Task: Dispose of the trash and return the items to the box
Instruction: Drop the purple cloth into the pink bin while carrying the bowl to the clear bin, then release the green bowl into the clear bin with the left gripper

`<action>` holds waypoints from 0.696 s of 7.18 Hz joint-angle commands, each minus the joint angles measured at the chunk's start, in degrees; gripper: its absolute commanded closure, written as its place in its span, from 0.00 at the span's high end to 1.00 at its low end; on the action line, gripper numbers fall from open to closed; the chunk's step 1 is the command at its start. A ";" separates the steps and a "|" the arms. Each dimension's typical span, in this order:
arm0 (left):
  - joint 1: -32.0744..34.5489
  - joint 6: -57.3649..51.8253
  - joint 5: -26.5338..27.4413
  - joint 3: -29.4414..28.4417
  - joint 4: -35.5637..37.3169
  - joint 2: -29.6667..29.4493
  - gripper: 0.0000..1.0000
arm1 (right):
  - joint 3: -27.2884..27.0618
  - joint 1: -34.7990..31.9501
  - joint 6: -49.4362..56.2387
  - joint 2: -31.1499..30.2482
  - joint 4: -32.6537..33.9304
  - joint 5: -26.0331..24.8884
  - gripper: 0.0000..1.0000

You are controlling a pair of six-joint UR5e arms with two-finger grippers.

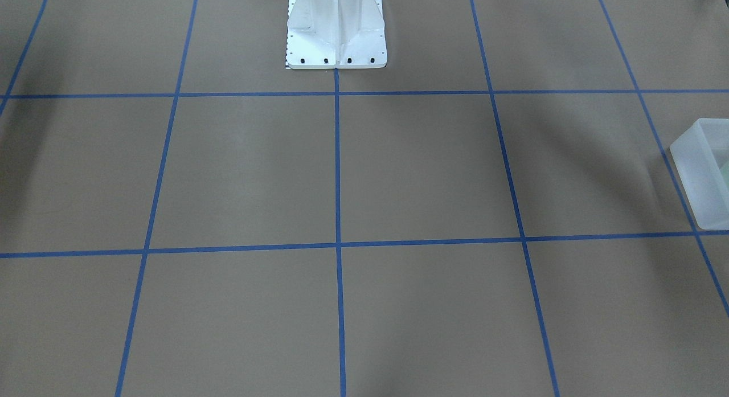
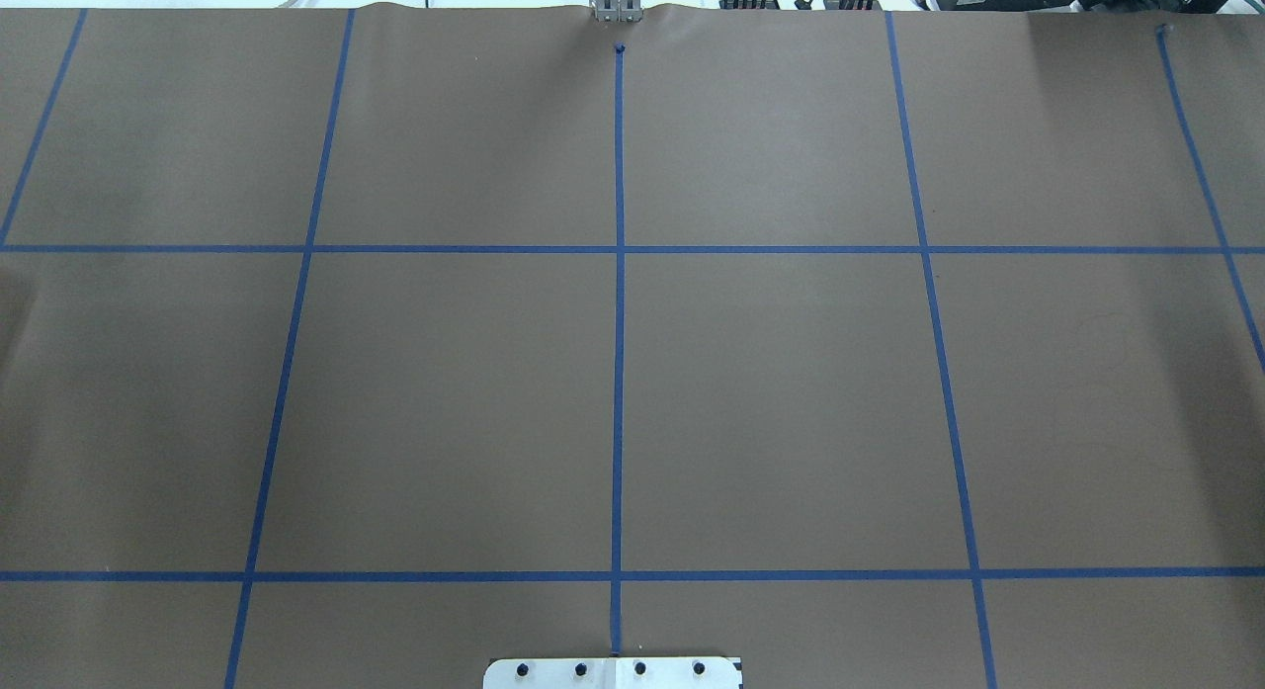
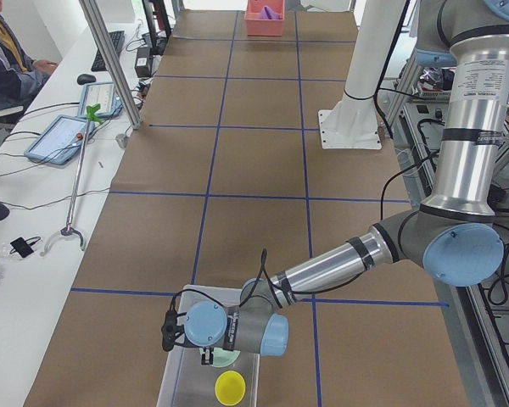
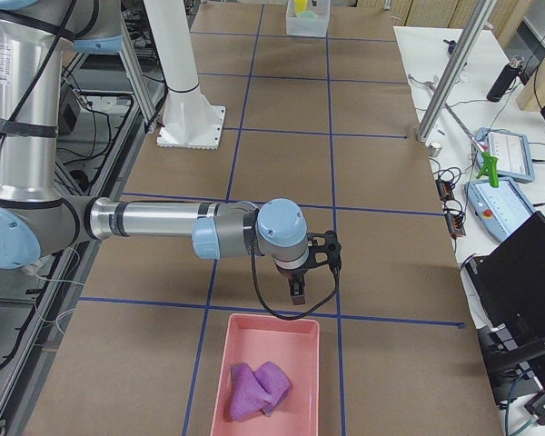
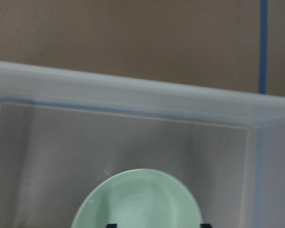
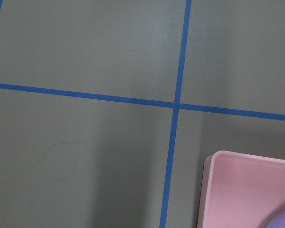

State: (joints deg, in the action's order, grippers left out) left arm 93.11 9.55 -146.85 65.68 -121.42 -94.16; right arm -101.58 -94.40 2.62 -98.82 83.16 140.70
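Mint bowl in the box, just beneath the left hand, fingers apart; right hand near the pink tray, whether open or closed unclear.

Robotics lab. Industrial arm reaching over brown-papered table; blue tape grid crossing it; white base sitting bolted down. Operator sitting at side bench beside tablet, keyboard; aluminium post rising at bench edge.

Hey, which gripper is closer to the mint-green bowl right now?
Left. The left gripper hangs directly over the mint-green bowl inside the translucent bin; the right gripper is at the table's opposite end, near the pink tray.
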 commanded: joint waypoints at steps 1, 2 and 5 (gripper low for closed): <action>0.23 1.34 -2.39 12.14 4.88 2.66 0.98 | -0.63 0.09 -0.07 -0.15 -0.02 0.01 1.00; -0.55 7.70 -1.26 19.32 4.79 5.63 0.98 | -1.33 0.18 -0.15 -0.23 0.24 0.10 1.00; -12.04 14.09 12.34 36.94 7.85 12.16 0.98 | -1.60 1.14 -3.32 -0.32 -0.02 -0.60 1.00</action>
State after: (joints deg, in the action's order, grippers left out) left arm 85.11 22.53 -139.54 97.10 -115.44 -83.54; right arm -103.13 -93.65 0.02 -99.08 83.25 140.54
